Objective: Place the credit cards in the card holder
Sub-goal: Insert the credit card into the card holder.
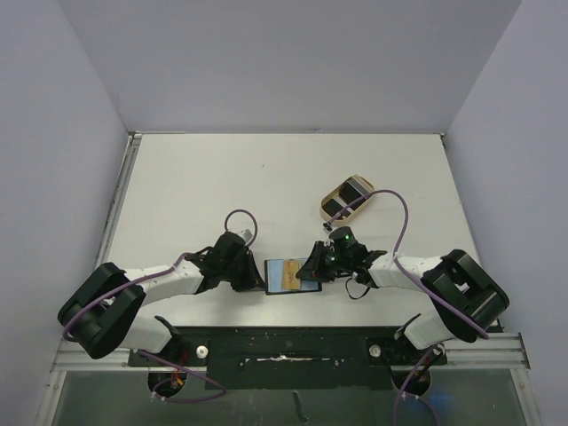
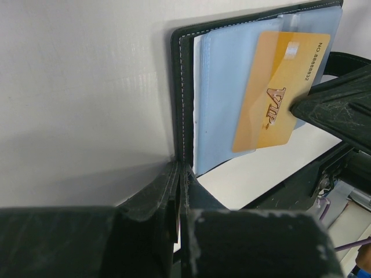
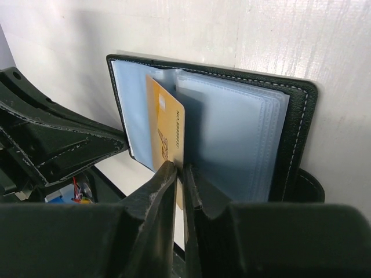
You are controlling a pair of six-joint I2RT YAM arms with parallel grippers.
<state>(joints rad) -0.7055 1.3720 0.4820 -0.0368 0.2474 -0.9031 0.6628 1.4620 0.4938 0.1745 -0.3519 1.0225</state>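
Gold VIP card point(image 3: 167, 130) is being gripped by right pincer point(image 3: 184, 174) at lower centre; card holder point(image 2: 184, 87) cover is being clamped by left pincer point(image 2: 181, 174).

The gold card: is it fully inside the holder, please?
Partly: the gold card has one end among clear sleeves of the card holder; the rest protrudes.

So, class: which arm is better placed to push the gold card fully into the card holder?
Right: the right gripper pinches the gold card, part-way in a clear sleeve. The left gripper grips the card holder by its cover, steadying it.
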